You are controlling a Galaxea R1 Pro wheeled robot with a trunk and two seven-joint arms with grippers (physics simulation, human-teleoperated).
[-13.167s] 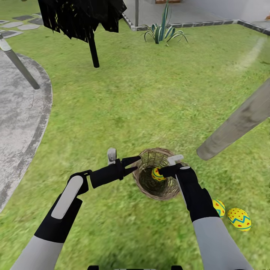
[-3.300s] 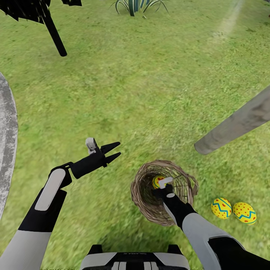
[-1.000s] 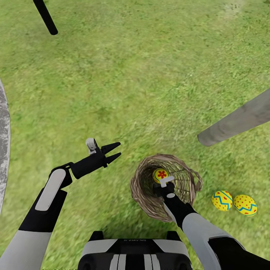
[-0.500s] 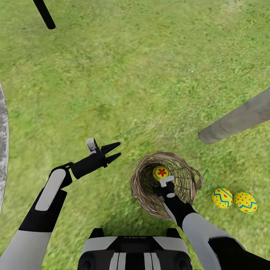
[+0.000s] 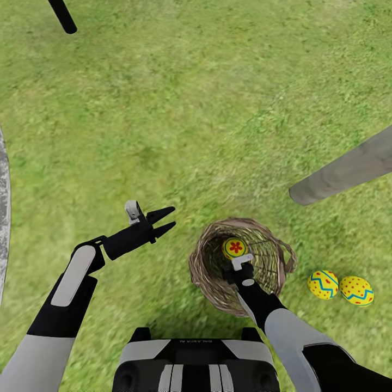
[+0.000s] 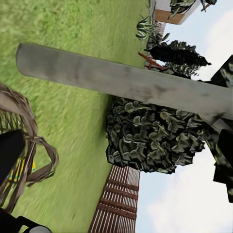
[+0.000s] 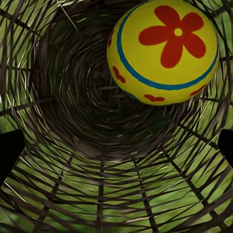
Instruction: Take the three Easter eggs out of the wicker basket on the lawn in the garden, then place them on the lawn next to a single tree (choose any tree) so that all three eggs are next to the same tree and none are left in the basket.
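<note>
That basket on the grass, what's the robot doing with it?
It is emptying Easter eggs from the wicker basket. Its right gripper reaches into the basket toward the last egg, not yet holding it. Two eggs already lie on the lawn near a tree trunk. The left gripper hovers open, empty.

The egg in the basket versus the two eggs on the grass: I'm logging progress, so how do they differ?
The egg in the basket sits inside the wicker basket, just ahead of the right claw; the two eggs on the grass lie side by side near the pale trunk. It shows a red flower; they show blue zigzags and red dots. All are yellow.
</note>
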